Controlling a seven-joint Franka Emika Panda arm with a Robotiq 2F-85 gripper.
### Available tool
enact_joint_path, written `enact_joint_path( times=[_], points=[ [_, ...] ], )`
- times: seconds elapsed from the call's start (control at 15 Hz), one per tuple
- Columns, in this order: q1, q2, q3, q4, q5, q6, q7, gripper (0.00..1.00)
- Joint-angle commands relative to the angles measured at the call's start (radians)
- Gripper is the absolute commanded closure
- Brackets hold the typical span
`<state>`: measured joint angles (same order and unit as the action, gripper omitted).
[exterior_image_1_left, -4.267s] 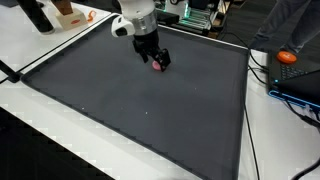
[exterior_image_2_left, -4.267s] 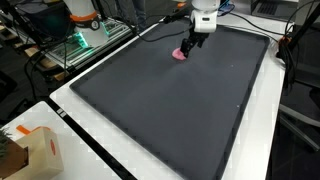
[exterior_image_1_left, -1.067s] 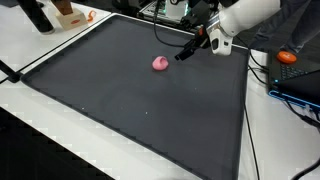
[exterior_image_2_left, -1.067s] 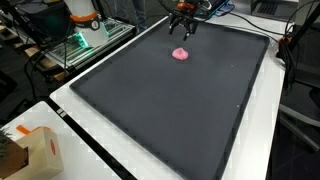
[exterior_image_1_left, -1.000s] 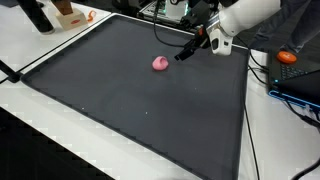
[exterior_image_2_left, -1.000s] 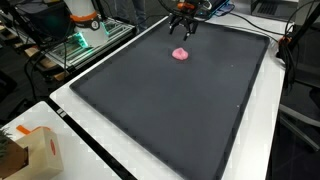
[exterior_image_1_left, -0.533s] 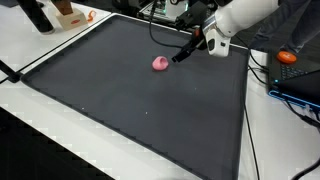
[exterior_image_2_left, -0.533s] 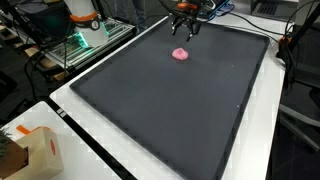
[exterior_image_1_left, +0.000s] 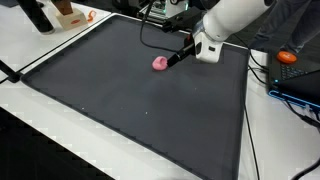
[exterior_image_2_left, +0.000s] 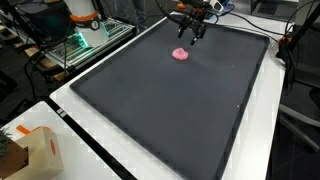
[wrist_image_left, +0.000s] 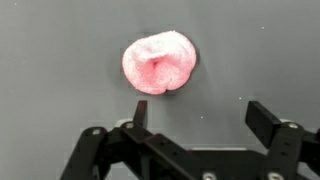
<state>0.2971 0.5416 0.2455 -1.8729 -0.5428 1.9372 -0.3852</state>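
A small pink, crumpled soft object (exterior_image_1_left: 159, 63) lies on the dark mat (exterior_image_1_left: 120, 95), toward its far side; it also shows as the pink object (exterior_image_2_left: 181, 54) and fills the upper middle of the wrist view as the pink object (wrist_image_left: 158, 62). My gripper (exterior_image_1_left: 178, 57) hangs just beside it, a little above the mat, also seen as the gripper (exterior_image_2_left: 192, 33). In the wrist view the gripper (wrist_image_left: 200, 113) is open, both fingers apart with only bare mat between them; the pink object lies just ahead of the left finger (wrist_image_left: 139, 110), untouched.
The mat sits on a white table (exterior_image_1_left: 40, 40). A cardboard box (exterior_image_2_left: 35, 150) stands at a near corner. An orange object (exterior_image_1_left: 288, 57) and cables lie past the mat's edge. A black bottle (exterior_image_1_left: 36, 14) and equipment with green lights (exterior_image_2_left: 85, 38) stand at the sides.
Seconds ago the gripper was down on the pink object; it then moved away. Over the last second the arm has moved back toward the object, jaws staying open. The object has not moved.
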Motion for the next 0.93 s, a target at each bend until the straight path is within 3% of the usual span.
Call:
enact_joint_path(
  times=[0.0,0.87],
  points=[
    [-0.026,0.037,-0.022,0.061,0.099,0.037,0.074,0.0],
    [-0.158,0.021,-0.127,0.094,0.398,0.121,0.324,0.0]
  ],
)
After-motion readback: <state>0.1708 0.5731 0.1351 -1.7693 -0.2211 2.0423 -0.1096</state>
